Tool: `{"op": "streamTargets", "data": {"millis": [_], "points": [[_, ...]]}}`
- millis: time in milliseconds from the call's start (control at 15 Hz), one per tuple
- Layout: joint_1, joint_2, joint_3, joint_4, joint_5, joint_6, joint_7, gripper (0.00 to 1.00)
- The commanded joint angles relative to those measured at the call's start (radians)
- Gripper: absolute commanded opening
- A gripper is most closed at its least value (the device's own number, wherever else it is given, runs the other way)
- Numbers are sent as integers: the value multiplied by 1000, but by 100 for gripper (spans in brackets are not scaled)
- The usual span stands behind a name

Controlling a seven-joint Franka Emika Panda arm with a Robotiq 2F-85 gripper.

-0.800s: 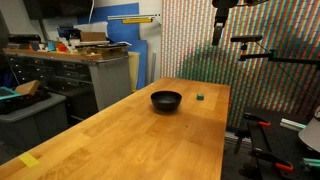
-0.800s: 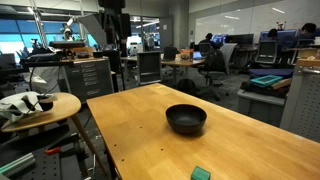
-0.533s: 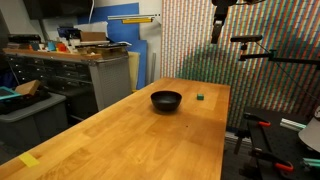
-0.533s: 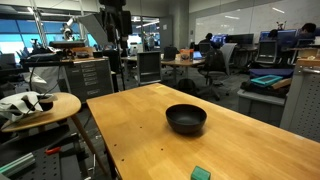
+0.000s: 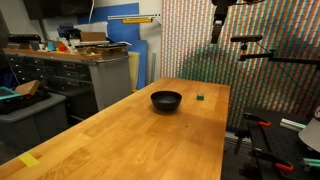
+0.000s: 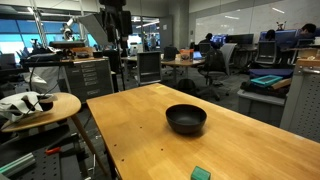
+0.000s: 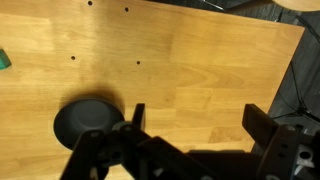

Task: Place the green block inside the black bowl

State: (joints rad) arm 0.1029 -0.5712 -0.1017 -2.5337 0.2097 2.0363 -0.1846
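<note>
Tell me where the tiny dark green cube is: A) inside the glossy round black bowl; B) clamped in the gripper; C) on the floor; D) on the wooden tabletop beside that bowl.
D: the tiny dark green cube lies on the wooden tabletop, apart from the glossy round black bowl; the gripper is open and empty.

Glossy black on the black bowl [image 5: 166, 100]. Dark green on the green block [image 5: 201, 97] (nearer teal on the green block [image 6: 201, 173] in an exterior view). Honey-tan table [image 5: 120, 130], plank-striped. Yellow tape [image 5: 29, 160] at a corner. Fine multicoloured shimmer-stripes across the backdrop [image 5: 195, 40].
</note>
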Motion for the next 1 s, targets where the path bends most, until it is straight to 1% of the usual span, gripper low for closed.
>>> {"op": "streamTargets", "data": {"millis": [0, 200, 533, 933], "points": [[-16, 1, 13, 2, 8, -4, -7, 100], [-16, 1, 13, 2, 8, -4, -7, 100], [-38, 5, 17, -36, -32, 25, -17, 100], [-89, 19, 4, -96, -139, 118, -35, 100]]}}
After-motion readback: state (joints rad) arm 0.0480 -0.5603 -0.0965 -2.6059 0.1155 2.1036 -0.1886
